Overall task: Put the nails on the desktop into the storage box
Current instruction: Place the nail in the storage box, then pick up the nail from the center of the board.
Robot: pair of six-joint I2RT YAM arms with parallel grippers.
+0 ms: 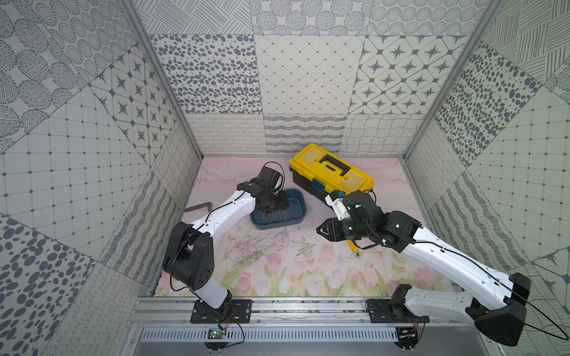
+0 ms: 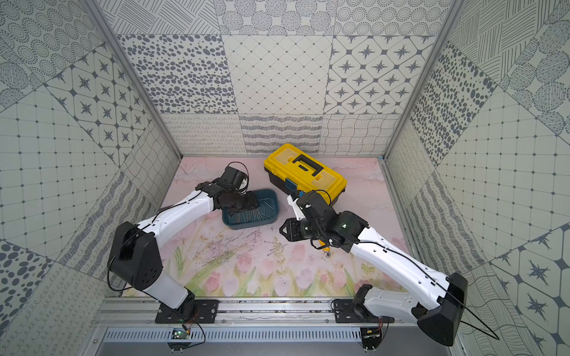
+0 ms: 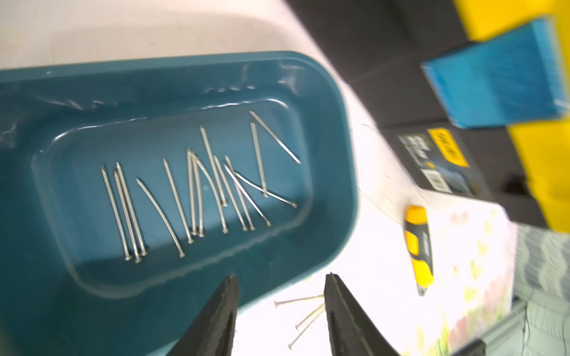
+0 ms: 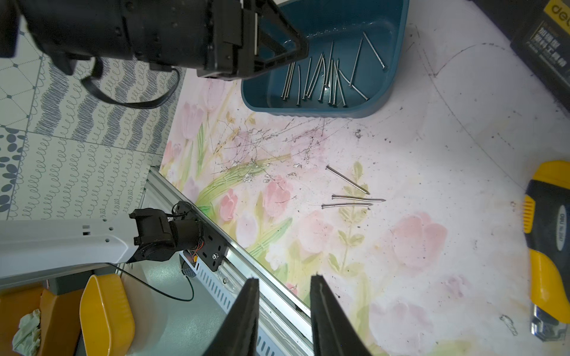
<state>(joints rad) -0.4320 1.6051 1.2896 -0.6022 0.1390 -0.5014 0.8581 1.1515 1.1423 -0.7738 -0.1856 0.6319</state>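
Located storage box on surface, left of centre, toward the back. Found most nails inside it, flat on its floor, roughly parallel, a few crossed. Found a few loose nails on the surface in front of the box and to its right, well apart from it. Noted toolbox behind and right of the box. Noted utility knife right of the loose nails, in front of the toolbox, partly under the right arm in both top views. Logged L-shaped bar left of the box. Saw left gripper above the box; right gripper above the surface, right of the box, behind the loose nails.
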